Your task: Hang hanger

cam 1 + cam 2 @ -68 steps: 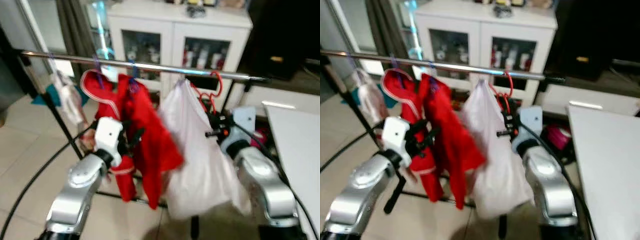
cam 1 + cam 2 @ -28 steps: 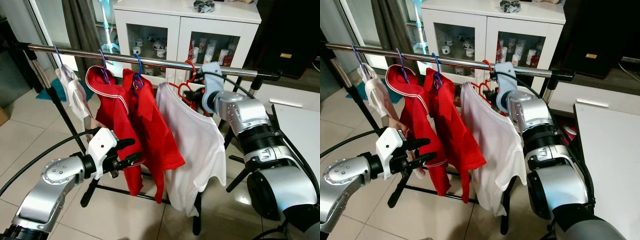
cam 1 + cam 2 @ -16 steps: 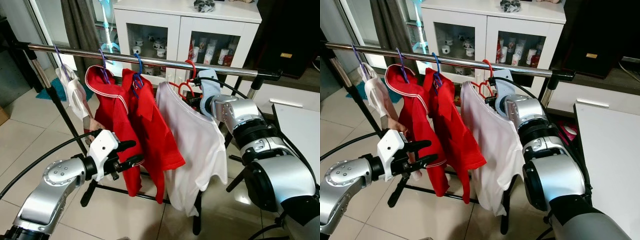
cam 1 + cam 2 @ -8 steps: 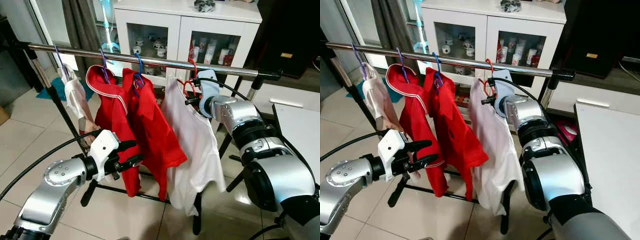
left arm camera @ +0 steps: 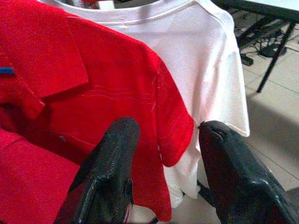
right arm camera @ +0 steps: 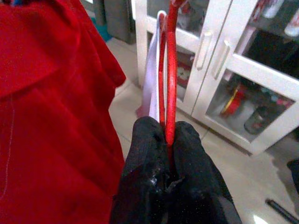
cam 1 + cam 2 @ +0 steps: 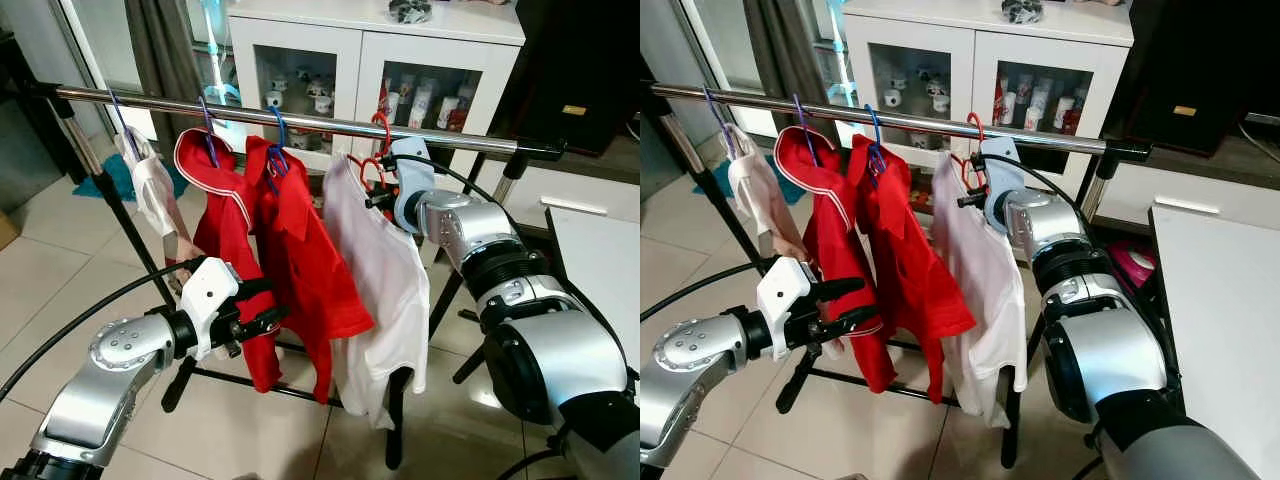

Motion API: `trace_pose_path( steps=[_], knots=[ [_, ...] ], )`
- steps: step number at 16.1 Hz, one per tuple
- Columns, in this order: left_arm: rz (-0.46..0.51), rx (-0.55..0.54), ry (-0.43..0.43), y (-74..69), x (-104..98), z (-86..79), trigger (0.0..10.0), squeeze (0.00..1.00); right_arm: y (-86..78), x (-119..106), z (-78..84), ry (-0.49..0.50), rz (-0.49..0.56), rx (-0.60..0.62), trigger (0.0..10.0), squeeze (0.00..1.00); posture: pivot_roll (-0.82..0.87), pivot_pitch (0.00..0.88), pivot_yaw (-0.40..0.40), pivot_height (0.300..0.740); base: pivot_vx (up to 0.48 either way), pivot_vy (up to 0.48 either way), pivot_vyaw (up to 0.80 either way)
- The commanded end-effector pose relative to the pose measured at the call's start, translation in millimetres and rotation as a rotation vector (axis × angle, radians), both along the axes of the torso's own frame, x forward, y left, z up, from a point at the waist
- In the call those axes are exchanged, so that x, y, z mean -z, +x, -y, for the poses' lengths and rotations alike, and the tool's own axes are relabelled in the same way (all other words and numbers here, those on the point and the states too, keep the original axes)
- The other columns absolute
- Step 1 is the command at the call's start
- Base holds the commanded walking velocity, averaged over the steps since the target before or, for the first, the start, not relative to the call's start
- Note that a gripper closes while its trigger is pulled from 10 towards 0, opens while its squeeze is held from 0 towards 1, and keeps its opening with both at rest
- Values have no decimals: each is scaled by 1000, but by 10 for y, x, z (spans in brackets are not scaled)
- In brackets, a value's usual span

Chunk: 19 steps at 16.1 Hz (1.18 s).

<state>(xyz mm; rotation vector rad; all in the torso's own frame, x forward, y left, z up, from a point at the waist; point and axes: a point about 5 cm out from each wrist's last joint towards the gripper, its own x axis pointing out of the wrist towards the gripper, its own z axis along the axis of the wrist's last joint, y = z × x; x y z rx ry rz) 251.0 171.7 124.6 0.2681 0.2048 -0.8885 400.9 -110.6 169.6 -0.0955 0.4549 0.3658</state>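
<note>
The right gripper [image 6: 166,140] had its jaws clamped on the wire of the red hanger [image 6: 167,79], which carried a white T-shirt [image 7: 385,290]. The hanger's hook [image 7: 381,122] sat at the clothes rail [image 7: 300,121], beside two red shirts [image 7: 290,260]. Hanging was not yet done; hooking it on the rail, releasing and pulling the arm back remained. The left gripper [image 5: 163,158] hovered with jaws apart and empty, near the red shirts' hem.

Both arms are smooth silver segments joined by ribbed black rings. Each wrist carries a pale housing, white on the left gripper [image 7: 262,305]; a black cable runs along the right arm. The right gripper [image 6: 166,140] has long, matte black fingers.
</note>
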Motion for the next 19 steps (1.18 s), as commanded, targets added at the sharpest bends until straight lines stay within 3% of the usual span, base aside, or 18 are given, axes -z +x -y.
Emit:
trace_pose_path(
  steps=[1,5,9,15,17,18,19],
  knots=[
    [24,-13,6,18,-21,-2,10000,0,24,-108,44,1,63,-6,0,0,-62,0,-6,740,0,0,0],
    [87,-124,-61,151,-87,80,10000,0,-60,-241,246,70,200,0,0,0,-78,0,21,740,0,0,0],
    [94,-213,-79,187,-68,171,10000,0,-419,-302,386,131,267,-20,0,0,-87,0,15,740,0,0,0],
    [101,-350,-109,106,7,185,10000,0,-1232,179,445,159,157,55,0,0,-96,0,1,740,0,0,0],
    [83,-380,-118,100,49,165,10000,0,-1383,316,379,106,171,72,0,0,-117,0,12,740,0,0,0],
    [83,-390,-129,108,43,163,10000,0,-1397,348,380,103,167,111,10000,0,-113,0,11,740,0,0,0],
    [82,-400,-134,103,49,160,10000,0,-1419,400,394,100,166,147,10000,0,-117,0,16,740,0,0,0]
  ],
)
